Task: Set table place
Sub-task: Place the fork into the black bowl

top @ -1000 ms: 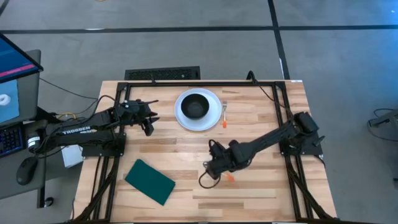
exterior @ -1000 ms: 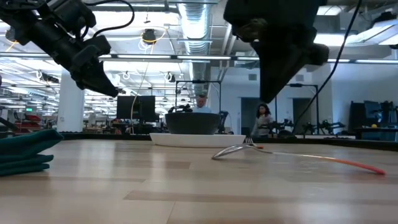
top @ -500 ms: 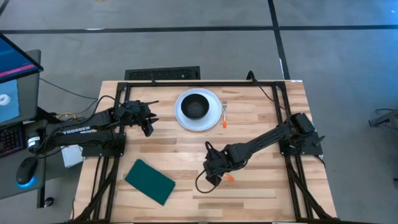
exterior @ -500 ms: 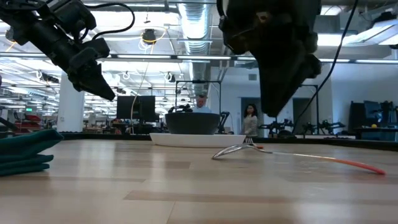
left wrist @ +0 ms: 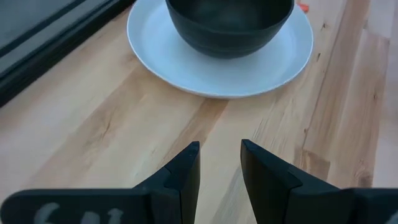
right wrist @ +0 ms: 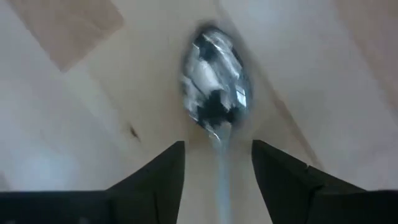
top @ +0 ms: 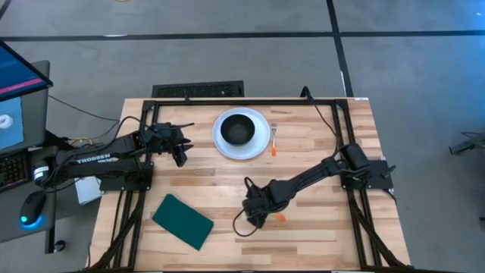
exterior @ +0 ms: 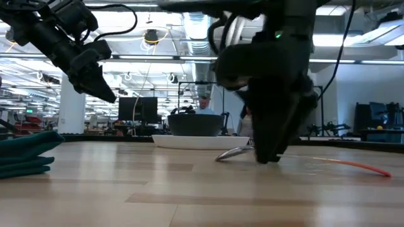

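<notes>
Right end effector [top: 255, 214] sits low over the tabletop [top: 318, 243] in the lower middle of the high view, fingers apart and straddling the neck of a spoon [right wrist: 215, 84] whose shiny bowl lies just ahead of them in the right wrist view. Nothing is clamped yet; the fingers [right wrist: 153, 171] flank the thin stem, which looks like a lineup for a pinch on the narrowest part. The spoon's orange handle [exterior: 353, 166] trails toward the right of the low view, flat on the wood.

Left end effector [top: 180, 153] hangs at the left of the high view, above the tabletop and aimed at the plate, its fingers [left wrist: 180, 177] slightly apart and empty. It appears to be waiting.

The white plate [top: 221, 139] rests in the upper middle of the high view, with a black bowl [top: 239, 130] stacked on its centre, probably as the core of the setting. Just right of the plate lies a second orange-handled utensil [top: 273, 139], likely a fork, parallel to the rim. A dark green folded cloth [top: 182, 221] lies at the lower left, well apart from the plate.

Count: one plate, one bowl, one spoon, one other utensil, one cloth, two arms.
</notes>
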Controlling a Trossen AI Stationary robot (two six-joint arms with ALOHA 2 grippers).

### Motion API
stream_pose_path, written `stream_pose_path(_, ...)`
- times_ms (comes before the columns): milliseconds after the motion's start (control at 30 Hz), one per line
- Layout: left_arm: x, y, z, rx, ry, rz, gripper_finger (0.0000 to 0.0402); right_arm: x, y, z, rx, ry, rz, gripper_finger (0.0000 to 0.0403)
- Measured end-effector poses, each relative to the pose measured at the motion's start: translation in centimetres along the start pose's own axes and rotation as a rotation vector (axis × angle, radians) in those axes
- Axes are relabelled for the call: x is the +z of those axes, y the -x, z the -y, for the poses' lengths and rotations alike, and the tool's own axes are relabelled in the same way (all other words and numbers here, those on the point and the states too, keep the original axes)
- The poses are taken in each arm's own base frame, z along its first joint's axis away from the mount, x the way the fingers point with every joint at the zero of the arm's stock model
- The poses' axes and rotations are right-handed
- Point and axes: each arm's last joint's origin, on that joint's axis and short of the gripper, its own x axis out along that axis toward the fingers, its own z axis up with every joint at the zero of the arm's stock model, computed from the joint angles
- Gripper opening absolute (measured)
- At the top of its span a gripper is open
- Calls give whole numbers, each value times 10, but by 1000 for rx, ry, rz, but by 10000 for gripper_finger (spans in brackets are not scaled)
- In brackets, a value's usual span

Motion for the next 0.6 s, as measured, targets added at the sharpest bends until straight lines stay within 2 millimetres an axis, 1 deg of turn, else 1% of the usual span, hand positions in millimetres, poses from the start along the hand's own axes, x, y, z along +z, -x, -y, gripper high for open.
stream_pose_path(133, 0, -1, 0, -1, -1, -7, 106, 1, -6, -2, 5, 28, -7, 213)
stream_pose_path(267, 0, -2, 0, 0, -1, -9, 106, 1, -6, -1, 9, 41, -16, 193)
stream_pose_path(367, 0, -2, 0, 0, -1, -8, 106, 0, -6, -1, 4, 41, -17, 160)
stream_pose_path(600, 0, -2, 0, 1, -1, -9, 106, 0, -6, 0, -15, 42, -14, 64)
